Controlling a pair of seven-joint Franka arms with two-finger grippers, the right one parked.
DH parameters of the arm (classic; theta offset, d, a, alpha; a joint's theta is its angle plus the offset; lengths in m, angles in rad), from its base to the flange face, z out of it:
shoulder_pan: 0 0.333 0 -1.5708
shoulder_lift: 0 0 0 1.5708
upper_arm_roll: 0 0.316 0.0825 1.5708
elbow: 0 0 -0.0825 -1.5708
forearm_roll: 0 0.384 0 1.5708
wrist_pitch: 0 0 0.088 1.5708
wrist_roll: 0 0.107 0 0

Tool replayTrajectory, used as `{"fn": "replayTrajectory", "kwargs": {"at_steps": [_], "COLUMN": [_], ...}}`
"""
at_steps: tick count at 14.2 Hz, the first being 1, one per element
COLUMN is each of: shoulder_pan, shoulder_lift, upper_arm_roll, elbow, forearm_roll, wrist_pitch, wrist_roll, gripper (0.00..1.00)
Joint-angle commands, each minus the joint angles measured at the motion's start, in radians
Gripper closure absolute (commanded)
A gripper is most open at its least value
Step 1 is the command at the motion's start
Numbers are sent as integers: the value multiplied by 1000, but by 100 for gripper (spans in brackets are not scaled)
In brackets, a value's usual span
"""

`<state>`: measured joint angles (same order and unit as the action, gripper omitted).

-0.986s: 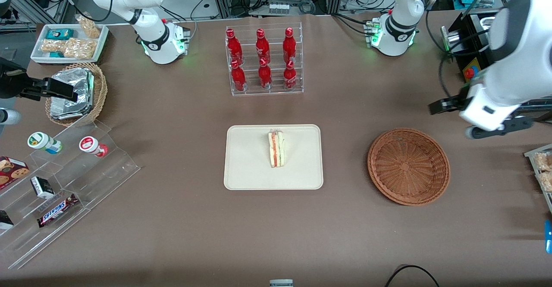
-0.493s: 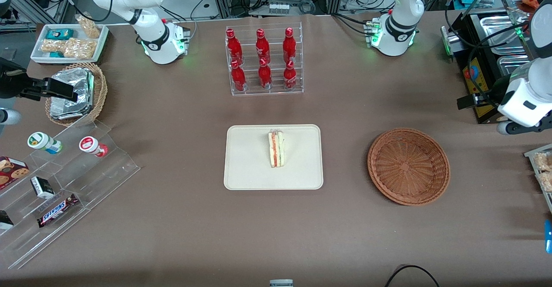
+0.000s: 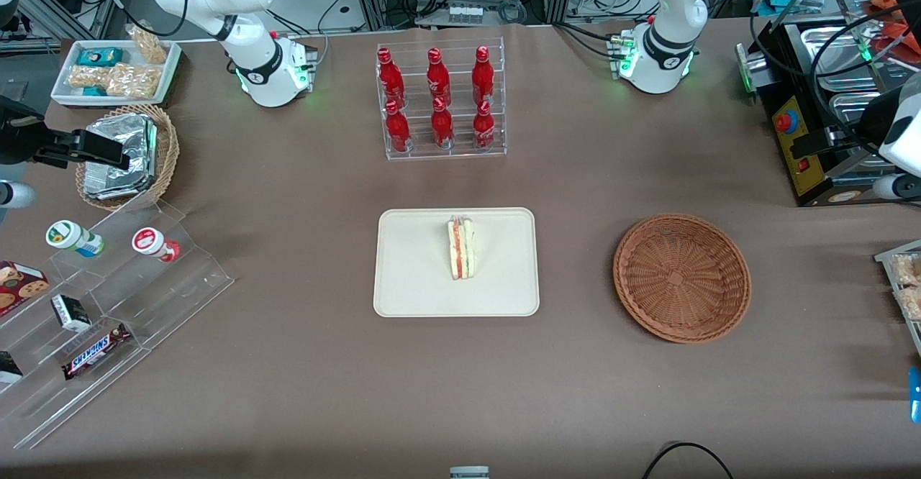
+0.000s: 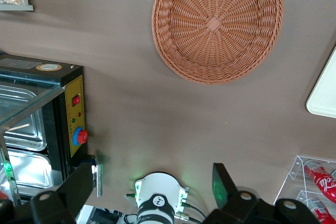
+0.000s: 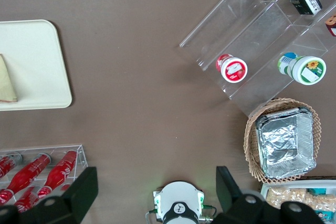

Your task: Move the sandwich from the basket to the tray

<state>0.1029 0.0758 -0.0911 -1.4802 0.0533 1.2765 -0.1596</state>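
The small triangular white-bread sandwich [image 3: 460, 249] with orange and green filling is lying on the flat cream rectangular tray [image 3: 410, 277] at mid-desk. The shallow reddish-brown woven wicker basket [image 3: 681, 277] is sitting toward the working arm's end. The claw [image 4: 155, 184], fingers spread and gripping nothing, is hanging high above the brown desk [image 4: 131, 108] near that basket.

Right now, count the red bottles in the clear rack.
6: three red bottles in the rack's farther row, three nearer the tray. None look hidden. The gripper hangs open above the table near the basket.
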Motion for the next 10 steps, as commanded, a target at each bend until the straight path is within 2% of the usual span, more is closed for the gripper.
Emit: {"fn": "replayTrajectory", "kwargs": {"at_steps": [1,4,6,10], "shoulder_pan": [12,14,9,3], "shoulder_lift": [2,-20,-62,-160], "upper_arm_roll": [-12,-16,-18,-51], "elbow": [23,8,-56,-189], "forearm_roll": [-9,-9,-7,-6], "wrist_pitch": [-13,-28,-29,90], "wrist_roll": [15,14,17,25], "gripper": [0,0,0,0]}}
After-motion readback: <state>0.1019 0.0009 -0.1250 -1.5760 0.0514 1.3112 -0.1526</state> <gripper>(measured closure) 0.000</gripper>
